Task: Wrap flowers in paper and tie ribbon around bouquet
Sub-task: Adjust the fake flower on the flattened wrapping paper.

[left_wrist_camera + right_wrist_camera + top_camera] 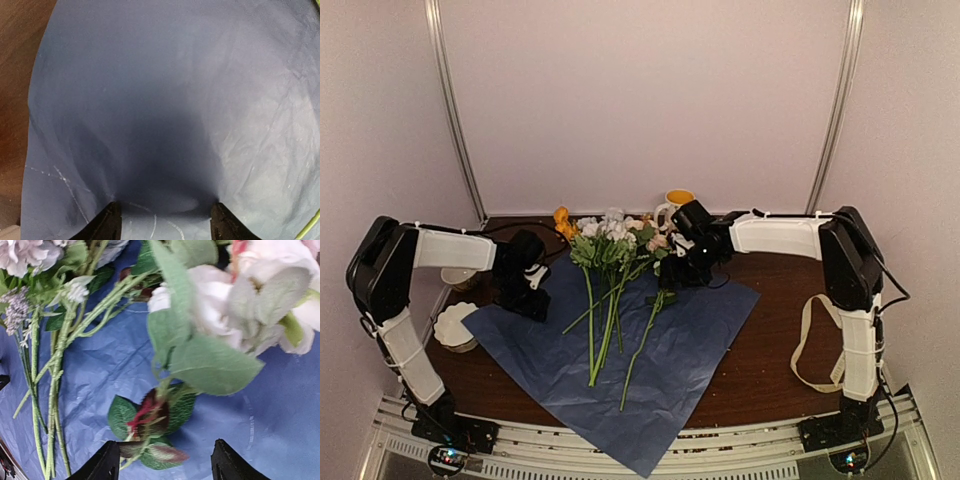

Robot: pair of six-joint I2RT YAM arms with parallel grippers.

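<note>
Blue paper (660,370) reaches nearest you in the top view, flowers (608,300) lying on it, stems toward you, between your left end effector (527,297) at its left corner and the right end effector (678,272) beside their far end; left wrist shows fingers (107,225) apart over bare paper, right wrist apart over leaves (150,425).

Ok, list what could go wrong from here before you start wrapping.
The flowers lie loose with splayed stems, one off to the right; folding could leave it out. The paper is thin and its near corner overhangs the table edge, so a pull by the left jaws might tear or drag it. The ribbon loops beside the right arm and could snag.
</note>
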